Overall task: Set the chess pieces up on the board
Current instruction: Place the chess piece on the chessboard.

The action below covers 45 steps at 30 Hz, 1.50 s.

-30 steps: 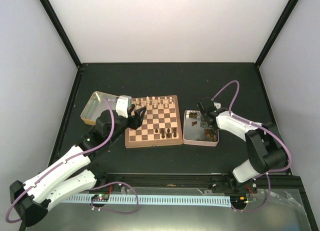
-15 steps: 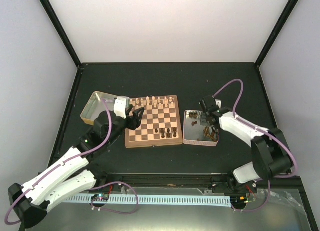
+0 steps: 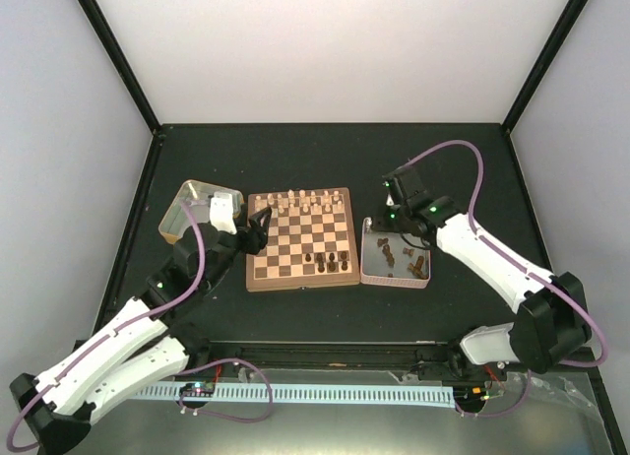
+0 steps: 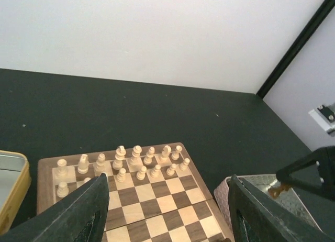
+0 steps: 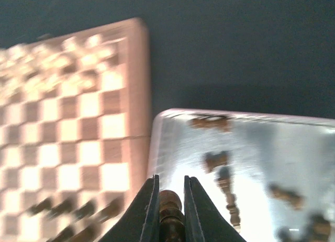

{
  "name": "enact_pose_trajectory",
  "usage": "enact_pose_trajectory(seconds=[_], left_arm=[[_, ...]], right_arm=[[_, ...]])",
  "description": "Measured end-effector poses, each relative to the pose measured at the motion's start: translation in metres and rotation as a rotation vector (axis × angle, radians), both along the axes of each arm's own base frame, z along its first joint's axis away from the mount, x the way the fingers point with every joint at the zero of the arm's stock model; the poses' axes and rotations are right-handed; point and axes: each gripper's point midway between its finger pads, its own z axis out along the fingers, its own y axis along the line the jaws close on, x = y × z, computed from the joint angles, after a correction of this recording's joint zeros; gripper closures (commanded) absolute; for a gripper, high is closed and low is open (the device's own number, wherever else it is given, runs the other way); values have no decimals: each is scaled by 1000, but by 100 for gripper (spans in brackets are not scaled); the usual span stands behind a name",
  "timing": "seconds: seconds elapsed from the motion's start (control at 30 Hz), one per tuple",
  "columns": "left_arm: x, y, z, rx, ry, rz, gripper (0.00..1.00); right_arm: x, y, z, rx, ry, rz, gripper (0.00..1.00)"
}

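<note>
The board (image 3: pixel 298 283) lies mid-table, with pale pieces along its far rows and a few dark chess pieces (image 3: pixel 330 264) near its front right corner. More dark pieces (image 3: pixel 409 265) lie in the silver tin (image 3: pixel 366 250) to the right of the board. My right gripper (image 3: pixel 392 219) hangs over the tin's far left corner, shut on one dark piece (image 5: pixel 170 202). My left gripper (image 3: pixel 262 227) is open and empty at the board's left edge. In the left wrist view its fingers (image 4: pixel 89 210) frame the board (image 4: pixel 152 197).
A gold tin (image 3: pixel 175 217) sits left of the board, behind my left arm. Pale pieces (image 4: pixel 125 163) fill the board's far two rows. The silver tin's corner (image 4: pixel 230 187) shows in the left wrist view. Black frame posts stand at the table's back corners.
My right gripper has risen out of the silver tin and moved toward the far side with a dark piece. My left arm has drawn back a little to the left.
</note>
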Motion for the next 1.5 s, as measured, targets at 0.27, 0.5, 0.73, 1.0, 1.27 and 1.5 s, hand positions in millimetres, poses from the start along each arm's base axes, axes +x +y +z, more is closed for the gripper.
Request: enact_pose_trajectory(seconds=[0.27,0.5,0.73,1.0,1.27,1.5], left_arm=[[-14,28,19,-26,-52,71,33],[-31,57,36,-57,-109,135,32],[-45,79,38,-58,-125,188,31],[-55,103,42,-69,-150,263,29],[-56,109,42,-68,-154,287,29],[-56,110,42,-68,-154,291,28]], right_arm=[[-43,103,16,278,95,307,96],[-59,171,26,309,105,449,95],[-63,204,3,124,67,451,94],[-77,216,-36,-130,42,455,94],[-84,219,-59,-264,29,452,92],[-87,223,-73,-297,55,461,92]])
